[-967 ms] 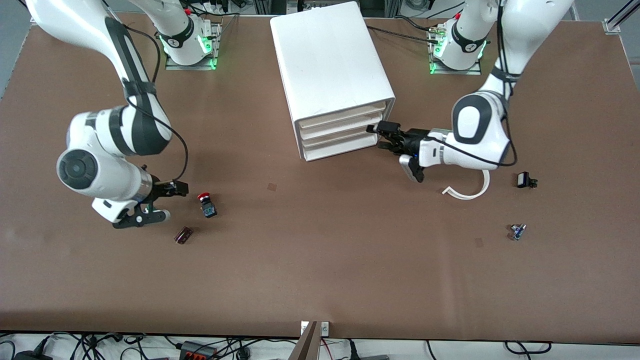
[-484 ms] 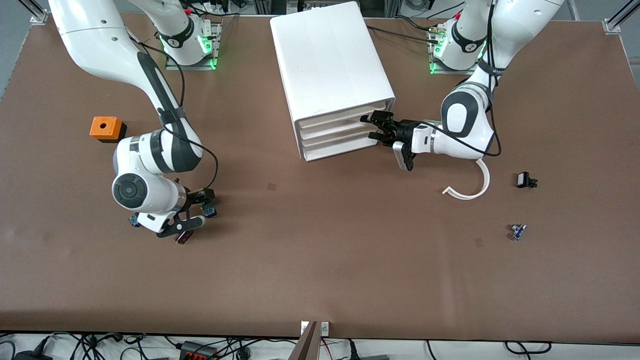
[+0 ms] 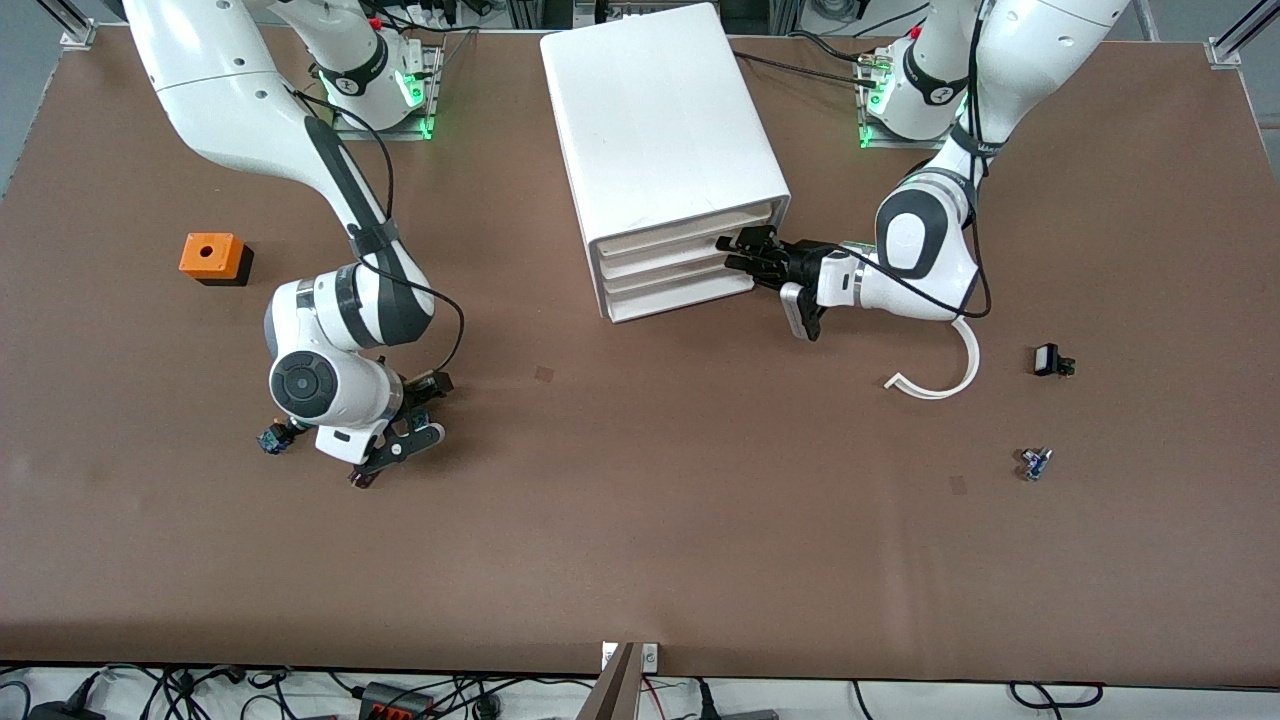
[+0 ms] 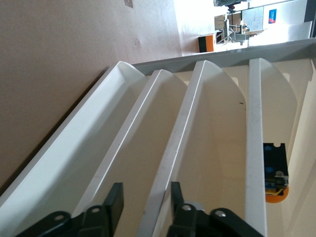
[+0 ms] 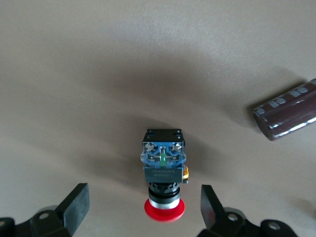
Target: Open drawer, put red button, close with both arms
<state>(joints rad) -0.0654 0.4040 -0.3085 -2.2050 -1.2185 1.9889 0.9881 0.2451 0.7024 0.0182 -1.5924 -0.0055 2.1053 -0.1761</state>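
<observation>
The red button (image 5: 164, 185) lies on its side on the brown table, red cap toward my right gripper (image 5: 144, 207). That gripper is open, low over the table, with one finger on each side of the cap and not touching it. In the front view the right gripper (image 3: 428, 408) hides the button. My left gripper (image 3: 732, 252) is open at the front of the white cabinet (image 3: 660, 130). Its fingers (image 4: 114, 202) straddle the lip of one drawer (image 4: 177, 143). I cannot tell which of the three it is. All the drawers look shut.
A brown cylinder (image 5: 289, 116) lies beside the button. An orange box (image 3: 212, 257) sits toward the right arm's end, and a small blue part (image 3: 272, 440) lies by the right wrist. A white curved strip (image 3: 940, 375) and two small parts (image 3: 1050, 360) lie near the left arm.
The right gripper has moved toward the table's middle and come over the red button, hiding it in the front view. The left gripper has pushed in against the drawer fronts.
</observation>
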